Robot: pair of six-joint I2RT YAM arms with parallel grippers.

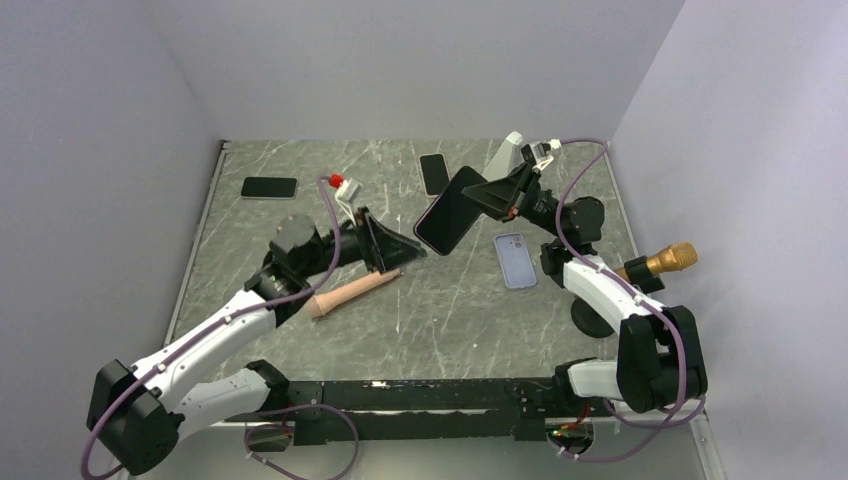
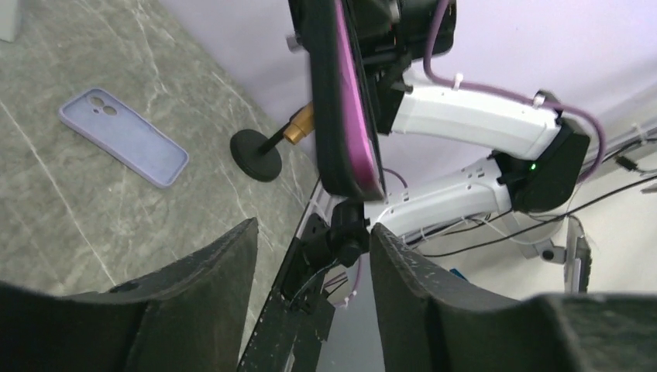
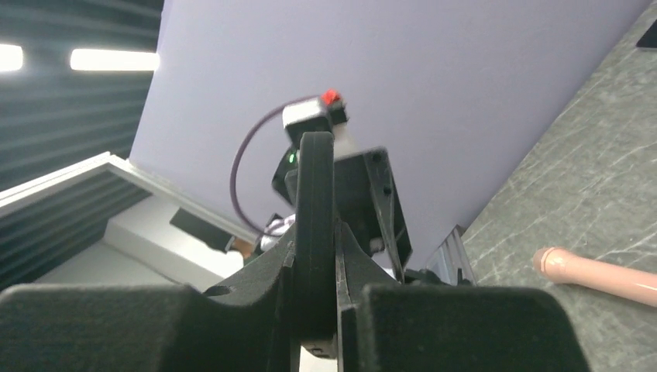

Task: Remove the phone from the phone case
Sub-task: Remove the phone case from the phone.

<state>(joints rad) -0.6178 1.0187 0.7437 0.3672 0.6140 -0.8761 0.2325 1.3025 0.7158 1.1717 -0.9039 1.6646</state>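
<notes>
One case [image 1: 515, 260] lies seemingly empty; right gripper [image 1: 480, 193] clamps phone [image 1: 448, 215].

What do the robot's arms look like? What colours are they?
The left arm and right arm both have smooth white shells with chunky black joints. A purple cable loops along each one. The left gripper and right gripper have black, wedge-shaped fingers with a rough surface. A tiny green light glows on the right arm.
</notes>
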